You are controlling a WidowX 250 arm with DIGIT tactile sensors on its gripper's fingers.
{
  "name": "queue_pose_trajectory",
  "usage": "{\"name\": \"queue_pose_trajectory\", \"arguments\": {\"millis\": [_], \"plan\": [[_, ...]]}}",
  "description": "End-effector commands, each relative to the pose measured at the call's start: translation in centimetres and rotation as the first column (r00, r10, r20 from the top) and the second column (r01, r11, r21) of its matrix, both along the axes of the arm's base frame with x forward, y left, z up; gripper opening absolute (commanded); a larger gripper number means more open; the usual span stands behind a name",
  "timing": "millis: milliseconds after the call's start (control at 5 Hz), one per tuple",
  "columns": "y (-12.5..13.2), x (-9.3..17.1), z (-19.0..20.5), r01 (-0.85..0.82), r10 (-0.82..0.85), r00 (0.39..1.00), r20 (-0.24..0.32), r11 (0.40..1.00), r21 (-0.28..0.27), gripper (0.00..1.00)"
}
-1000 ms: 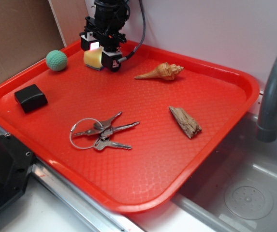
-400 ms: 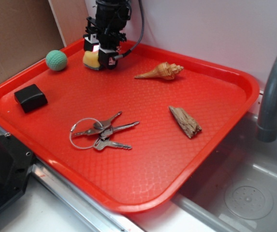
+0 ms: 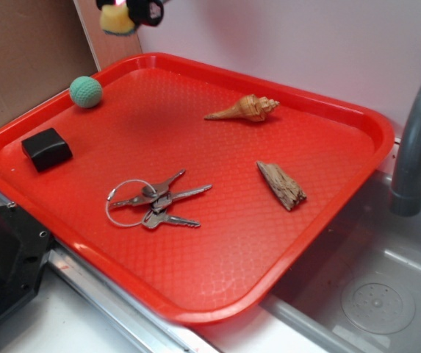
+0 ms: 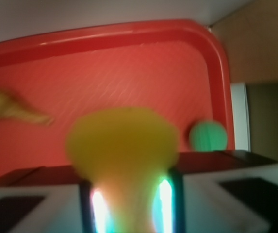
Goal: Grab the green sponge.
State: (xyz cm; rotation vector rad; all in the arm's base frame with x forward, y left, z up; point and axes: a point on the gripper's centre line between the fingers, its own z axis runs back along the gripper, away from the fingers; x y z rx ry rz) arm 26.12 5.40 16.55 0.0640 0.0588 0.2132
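Green sponge (image 3: 116, 20) is clamped btwn the fingers (image 3: 151, 9), high above the far left corner of the red tray (image 3: 217, 287), clear of it. Grab looks done; nothing obvious left. Soft yellow foam, bulging where squeezed in wrist view; scour layer not visible. Tray has a fine diamond texture.

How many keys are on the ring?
3 silver metal keys lie fanned together on one wire ring, near the middle of the red plastic tray. Overlap could hide another.
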Motion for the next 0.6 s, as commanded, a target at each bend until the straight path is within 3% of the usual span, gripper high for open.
{"name": "queue_pose_trajectory", "arguments": {"millis": [0,200,400], "plan": [[-0.3,-4.2,11.1,0.019,-0.011,0.993,0.117,0.998,-0.064,0.00],[-0.8,-3.9,15.4,0.067,-0.061,0.990,0.130,0.997,-0.047,0.00],[-1.2,-2.4,14.2,0.045,-0.047,0.991,0.123,0.999,0.014,0.00]]}}
